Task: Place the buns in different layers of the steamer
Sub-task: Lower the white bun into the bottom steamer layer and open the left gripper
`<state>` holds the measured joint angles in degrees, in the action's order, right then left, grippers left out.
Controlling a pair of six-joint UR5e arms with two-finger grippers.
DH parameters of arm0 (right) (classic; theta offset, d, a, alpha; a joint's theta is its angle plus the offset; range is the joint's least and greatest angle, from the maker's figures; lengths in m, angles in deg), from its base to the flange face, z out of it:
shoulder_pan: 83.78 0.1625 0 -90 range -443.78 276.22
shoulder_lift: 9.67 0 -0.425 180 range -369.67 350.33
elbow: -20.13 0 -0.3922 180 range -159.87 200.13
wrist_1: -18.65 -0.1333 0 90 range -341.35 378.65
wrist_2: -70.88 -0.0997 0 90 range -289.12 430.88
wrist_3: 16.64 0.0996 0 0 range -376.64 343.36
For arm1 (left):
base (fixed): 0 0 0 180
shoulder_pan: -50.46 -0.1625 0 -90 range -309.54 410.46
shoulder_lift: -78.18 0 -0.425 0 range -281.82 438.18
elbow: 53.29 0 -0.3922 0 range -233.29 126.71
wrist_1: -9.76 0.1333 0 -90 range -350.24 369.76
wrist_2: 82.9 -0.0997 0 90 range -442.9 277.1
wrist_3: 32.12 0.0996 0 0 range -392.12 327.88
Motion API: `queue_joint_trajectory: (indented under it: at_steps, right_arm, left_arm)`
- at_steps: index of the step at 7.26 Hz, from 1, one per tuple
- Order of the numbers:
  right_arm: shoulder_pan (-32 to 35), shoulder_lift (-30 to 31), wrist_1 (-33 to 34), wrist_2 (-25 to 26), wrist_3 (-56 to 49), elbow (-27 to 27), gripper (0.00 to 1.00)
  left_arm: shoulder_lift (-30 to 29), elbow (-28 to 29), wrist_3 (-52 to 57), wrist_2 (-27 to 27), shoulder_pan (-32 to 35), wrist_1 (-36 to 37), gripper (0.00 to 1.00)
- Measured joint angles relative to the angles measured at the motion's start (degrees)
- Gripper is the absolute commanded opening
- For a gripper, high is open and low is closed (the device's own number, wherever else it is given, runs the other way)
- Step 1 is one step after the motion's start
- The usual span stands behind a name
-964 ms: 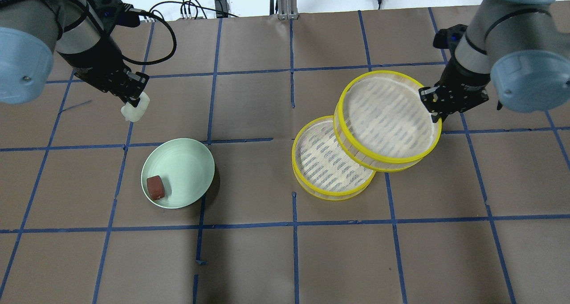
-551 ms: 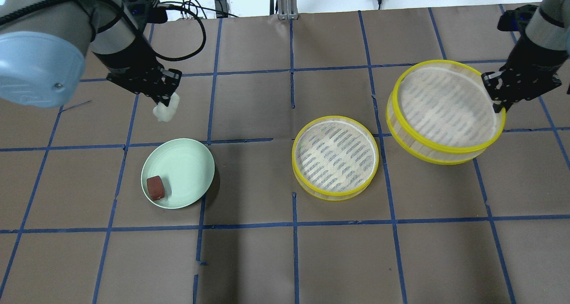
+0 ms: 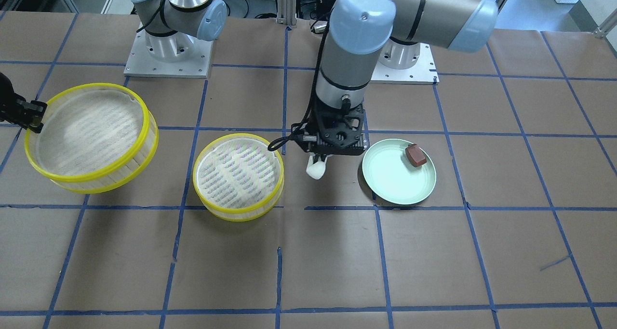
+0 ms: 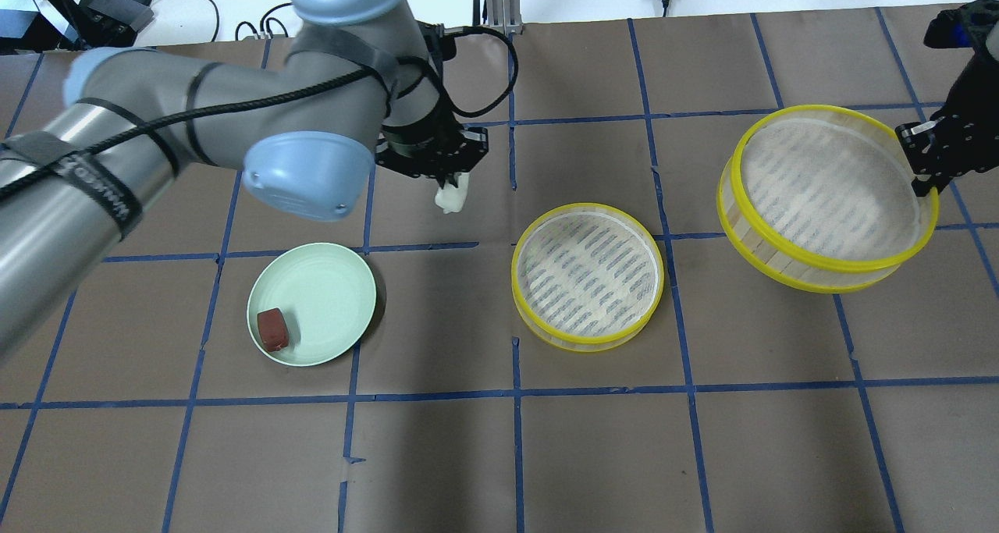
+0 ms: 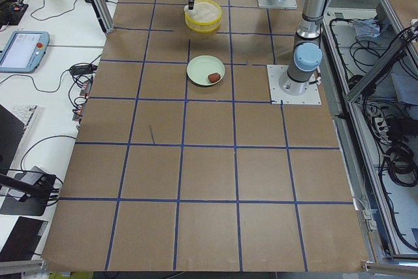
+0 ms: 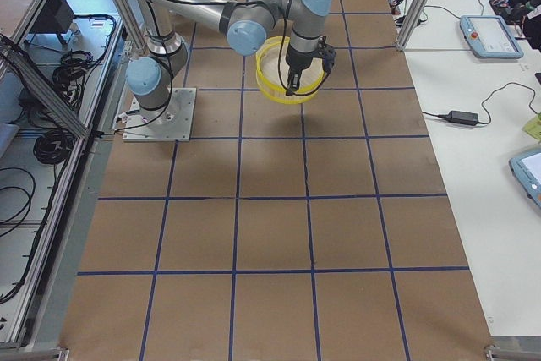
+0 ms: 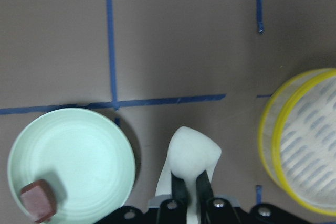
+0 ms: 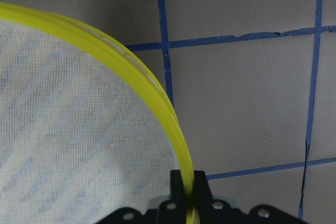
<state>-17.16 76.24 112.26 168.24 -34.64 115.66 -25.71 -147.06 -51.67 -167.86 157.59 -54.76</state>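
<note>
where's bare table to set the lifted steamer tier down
Bare table lies beneath the lifted tier, to the robot's right of the lower tier. The whole row of squares beyond the plate and lower tier from the robot is bare too. Crowded: above the gap between plate and lower tier, where the left gripper holds the white bun.

Left gripper (image 4: 450, 182) points straight down, fingers (image 7: 178, 192) pinched on the white bun (image 4: 453, 197); right gripper (image 4: 923, 183), also vertical, clamps the tilted steamer tier (image 4: 827, 190) by its rim between its fingers.

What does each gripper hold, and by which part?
Left gripper: small white bun, pinched at its top. Right gripper: round yellow-rimmed steamer tier, by its rim.
</note>
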Motion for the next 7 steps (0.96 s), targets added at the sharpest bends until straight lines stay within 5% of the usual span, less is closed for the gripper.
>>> queue_joint_trajectory:
  at_steps: [1, 3, 7]
  right_arm:
    - [-0.13, -0.1, -1.18, 0.48, 0.03, -0.58, 0.04]
    - [-0.48, -0.53, -2.56, 1.22, -0.2, -1.64, 0.04]
    - [-1.84, -1.53, -2.19, 2.5, -0.52, -2.18, 0.05]
  left_arm:
    - [-2.58, -0.05, -4.4, 2.06, 2.34, 3.85, 0.15]
    - [-5.84, -0.23, -12.23, 6.86, 5.33, 7.67, 0.94]
    - [-6.51, -1.06, -22.07, 8.72, 9.08, 8.57, 1.0]
